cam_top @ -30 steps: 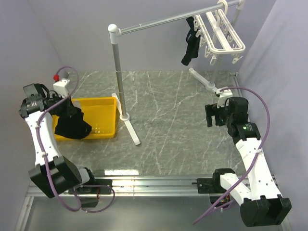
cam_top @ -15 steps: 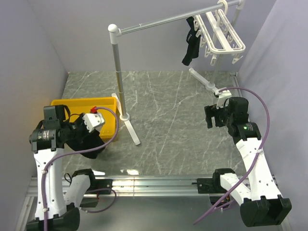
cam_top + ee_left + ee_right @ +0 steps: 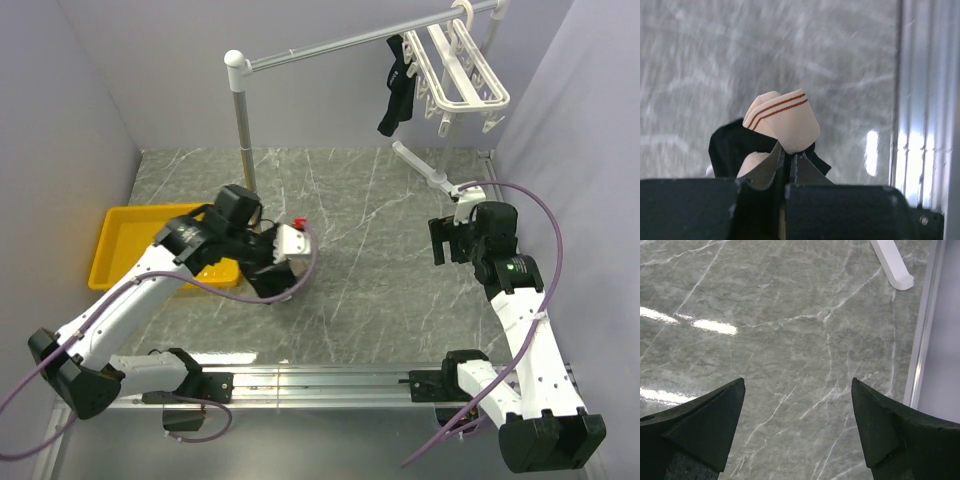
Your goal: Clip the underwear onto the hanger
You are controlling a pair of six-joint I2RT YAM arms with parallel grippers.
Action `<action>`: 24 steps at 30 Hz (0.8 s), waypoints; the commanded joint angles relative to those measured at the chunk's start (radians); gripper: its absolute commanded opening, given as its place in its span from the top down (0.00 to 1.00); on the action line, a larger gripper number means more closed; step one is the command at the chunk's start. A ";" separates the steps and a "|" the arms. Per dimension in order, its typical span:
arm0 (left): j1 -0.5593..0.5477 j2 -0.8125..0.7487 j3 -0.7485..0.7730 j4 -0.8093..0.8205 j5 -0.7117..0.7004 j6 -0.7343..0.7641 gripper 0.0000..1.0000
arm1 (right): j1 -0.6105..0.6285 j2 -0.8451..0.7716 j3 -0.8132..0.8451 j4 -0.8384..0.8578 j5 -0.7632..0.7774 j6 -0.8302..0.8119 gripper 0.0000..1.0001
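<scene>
My left gripper (image 3: 262, 268) is shut on the underwear (image 3: 273, 291) and holds it over the middle of the marble table. In the left wrist view the jaws (image 3: 789, 154) pinch the tan waistband (image 3: 785, 122) with its thin red stripes, and black cloth (image 3: 730, 147) hangs behind. The white hanger (image 3: 465, 70) hangs from the rail at the top right, far from the underwear. At the right side of the table my right gripper (image 3: 445, 240) stands open, with only bare table between its fingers (image 3: 798, 381).
A yellow bin (image 3: 110, 250) sits at the left. The grey rail stand's pole (image 3: 243, 140) rises mid-table, and one white foot (image 3: 892, 265) lies near my right gripper. A small black garment (image 3: 397, 85) hangs from the left end of the hanger.
My left arm has swung from the yellow bin at the left to the middle of the table, carrying the underwear out of the bin. The right arm has stayed put.
</scene>
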State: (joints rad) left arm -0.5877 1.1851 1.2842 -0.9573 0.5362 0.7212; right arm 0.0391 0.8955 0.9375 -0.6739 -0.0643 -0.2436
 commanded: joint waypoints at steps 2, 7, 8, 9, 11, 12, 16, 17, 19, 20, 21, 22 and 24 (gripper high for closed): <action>-0.159 0.109 0.129 0.167 -0.047 -0.138 1.00 | -0.007 -0.032 0.024 0.020 0.052 0.010 0.05; -0.239 0.313 0.332 0.204 0.071 -0.265 1.00 | -0.007 -0.038 0.017 0.002 0.055 0.001 0.03; -0.244 0.379 0.374 0.239 0.071 -0.320 1.00 | -0.008 -0.040 0.017 -0.001 0.057 0.000 0.03; -0.244 0.411 0.389 0.252 0.080 -0.339 1.00 | -0.008 -0.037 0.017 -0.003 0.057 -0.002 0.03; -0.242 0.496 0.412 0.284 0.068 -0.352 1.00 | -0.011 -0.036 0.017 -0.006 0.055 -0.010 0.03; -0.241 0.516 0.409 0.299 0.059 -0.342 1.00 | -0.010 -0.036 0.015 -0.006 0.054 -0.013 0.03; -0.210 0.590 0.392 0.379 0.056 -0.312 1.00 | -0.010 -0.038 -0.009 -0.001 0.054 -0.014 0.03; -0.199 0.619 0.406 0.408 0.077 -0.336 1.00 | -0.010 -0.037 -0.012 -0.003 0.054 -0.014 0.03; -0.161 0.656 0.449 0.408 0.085 -0.380 1.00 | -0.010 -0.033 -0.016 -0.003 0.051 -0.017 0.03; -0.150 0.697 0.466 0.393 0.087 -0.381 1.00 | -0.011 -0.026 -0.014 -0.004 0.047 -0.017 0.03; -0.138 0.717 0.481 0.331 0.085 -0.373 1.00 | -0.010 -0.021 -0.008 -0.010 0.046 -0.019 0.03; -0.120 0.734 0.492 0.304 0.074 -0.352 0.99 | -0.010 -0.015 -0.002 -0.013 0.041 -0.023 0.03; -0.104 0.751 0.471 0.255 0.012 -0.330 0.99 | -0.010 -0.001 0.006 -0.015 0.035 -0.026 0.04</action>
State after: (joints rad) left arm -0.7242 1.9255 1.7218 -0.6380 0.5842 0.3870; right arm 0.0345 0.8795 0.9234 -0.6819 -0.0196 -0.2562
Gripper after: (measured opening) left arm 0.037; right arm 0.967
